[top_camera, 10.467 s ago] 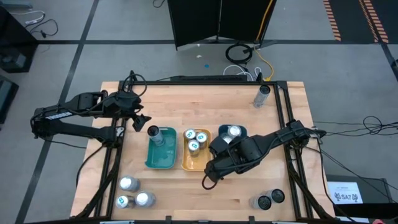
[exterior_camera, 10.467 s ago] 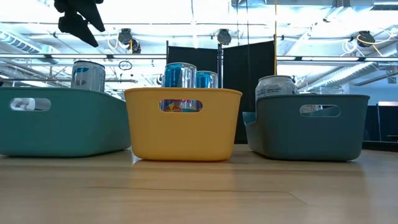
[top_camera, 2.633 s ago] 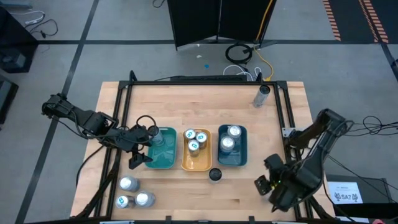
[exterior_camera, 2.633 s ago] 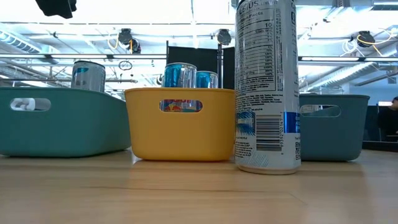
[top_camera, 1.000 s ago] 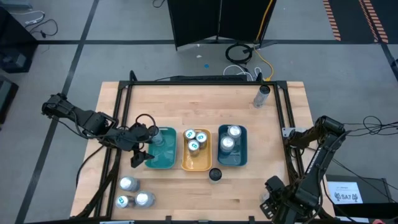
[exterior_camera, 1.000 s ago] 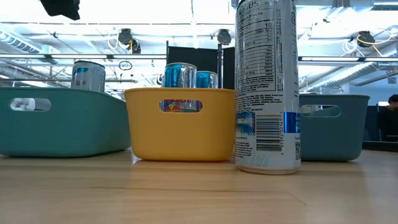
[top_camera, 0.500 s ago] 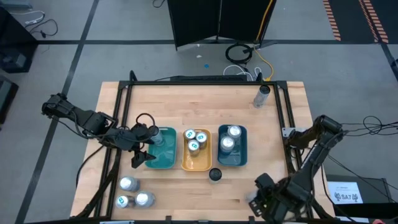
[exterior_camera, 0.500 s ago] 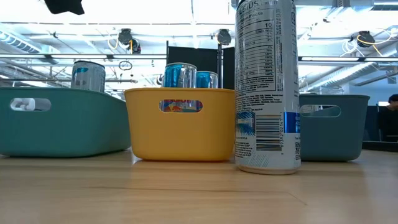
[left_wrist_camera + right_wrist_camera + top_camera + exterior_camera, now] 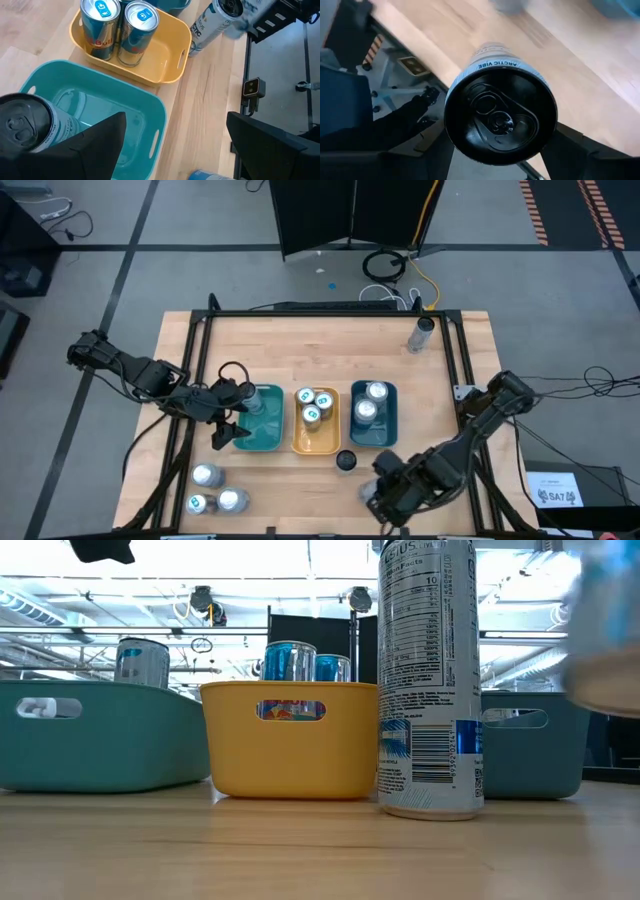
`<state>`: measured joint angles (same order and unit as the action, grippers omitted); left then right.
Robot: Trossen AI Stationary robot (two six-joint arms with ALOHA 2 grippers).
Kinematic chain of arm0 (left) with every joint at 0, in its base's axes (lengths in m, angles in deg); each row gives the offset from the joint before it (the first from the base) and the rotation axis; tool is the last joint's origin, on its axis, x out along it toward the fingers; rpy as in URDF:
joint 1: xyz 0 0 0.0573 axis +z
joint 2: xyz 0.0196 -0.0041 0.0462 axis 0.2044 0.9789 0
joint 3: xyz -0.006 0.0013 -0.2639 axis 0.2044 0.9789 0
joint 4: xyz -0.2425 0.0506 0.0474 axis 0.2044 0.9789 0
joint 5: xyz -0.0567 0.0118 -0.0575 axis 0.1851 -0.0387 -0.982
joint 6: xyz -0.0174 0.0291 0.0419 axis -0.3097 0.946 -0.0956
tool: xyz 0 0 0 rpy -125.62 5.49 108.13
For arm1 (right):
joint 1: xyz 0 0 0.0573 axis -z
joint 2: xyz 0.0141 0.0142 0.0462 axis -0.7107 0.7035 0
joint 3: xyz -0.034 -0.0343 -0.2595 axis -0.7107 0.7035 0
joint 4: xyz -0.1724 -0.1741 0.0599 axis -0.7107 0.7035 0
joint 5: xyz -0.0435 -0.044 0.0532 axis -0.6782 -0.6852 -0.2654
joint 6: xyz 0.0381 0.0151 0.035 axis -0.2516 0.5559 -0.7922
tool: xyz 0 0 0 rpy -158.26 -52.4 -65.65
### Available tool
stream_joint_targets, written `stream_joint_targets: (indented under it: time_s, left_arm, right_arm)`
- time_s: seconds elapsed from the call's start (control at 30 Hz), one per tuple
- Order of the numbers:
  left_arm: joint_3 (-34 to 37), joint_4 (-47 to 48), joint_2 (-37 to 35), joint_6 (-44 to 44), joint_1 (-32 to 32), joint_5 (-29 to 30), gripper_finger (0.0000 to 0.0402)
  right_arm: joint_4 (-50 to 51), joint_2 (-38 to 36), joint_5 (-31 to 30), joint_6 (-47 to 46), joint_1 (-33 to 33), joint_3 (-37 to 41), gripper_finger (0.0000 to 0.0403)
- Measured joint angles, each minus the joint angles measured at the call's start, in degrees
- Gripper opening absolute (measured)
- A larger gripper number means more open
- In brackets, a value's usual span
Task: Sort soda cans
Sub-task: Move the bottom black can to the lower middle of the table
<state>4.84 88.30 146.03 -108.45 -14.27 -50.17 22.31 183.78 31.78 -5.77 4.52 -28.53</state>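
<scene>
1. The right claw (image 9: 388, 495) is over the near edge of the surface (image 9: 320, 345), in front of the blue tray (image 9: 375, 420). Its fingers are partly spread and closed around a dark-topped can (image 9: 500, 117), which fills the right wrist view end-on between the two fingers.
2. On that can's silver side the words "ARCTIC VIBE" can be read just behind the black lid.
3. The left claw (image 9: 228, 430) hangs over the near left part of the teal tray (image 9: 262, 442), its fingers wide apart and holding nothing. One silver can (image 9: 247, 392) stands in the far left corner of that tray, just beside the claw.
4. The yellow tray (image 9: 315, 442) holds three cans with blue-green tops (image 9: 314, 404); their red and blue labels show in the left wrist view, and the writing "Red Bull" can be read.
5. The blue tray holds two silver-topped cans (image 9: 370, 401).
6. A tall slim can (image 9: 428, 675) with a dark top stands alone on the surface just in front of the gap between the yellow and blue trays. It shows a nutrition panel and a barcode.
7. Three more cans (image 9: 215, 490) stand at the near left corner, and one can (image 9: 423, 333) at the far right.
</scene>
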Motion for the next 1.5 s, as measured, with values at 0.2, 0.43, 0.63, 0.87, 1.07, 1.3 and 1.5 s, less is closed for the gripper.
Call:
stream_joint_targets:
  time_s: [0.2, 0.43, 0.63, 0.87, 1.07, 1.3, 1.5]
  left_arm:
    - [0.0, 0.2, 0.0, 0.2, 0.0, 0.0, 0.0354]
    - [0.0, 0.2, 0.0, 0.3, 0.0, 0.0, 0.0354]
    - [0.0, 0.2, 0.0, 0.1, 0.0, 0.0, 0.0354]
    - [0.0, 0.3, 0.0, 0.1, 0.0, -0.3, 0.0354]
    - [0.0, 0.3, 0.0, 0.2, 0.0, -0.3, 0.0354]
    - [0.0, 0.5, 0.0, 0.3, 0.0, -0.3, 0.0354]
    - [0.0, 0.5, 0.0, 0.2, 0.0, -0.3, 0.0354]
  right_arm:
    - [7.2, 9.0, -0.1, 9.8, 3.8, -13.5, 0.0241]
    - [15.7, 19.9, 0.1, 15.3, 6.4, -29.3, 0.0242]
    - [14.7, 25.0, 2.8, 17.0, 7.7, -32.8, 0.0242]
    - [18.2, 26.6, 3.4, 16.7, 8.2, -32.7, 0.0242]
    - [18.9, 26.9, 3.2, 15.9, 8.4, -32.7, 0.0242]
    - [17.7, 27.6, 2.9, 17.4, 8.5, -32.7, 0.0248]
    - [16.6, 27.6, 2.5, 18.1, 8.4, -32.7, 0.0263]
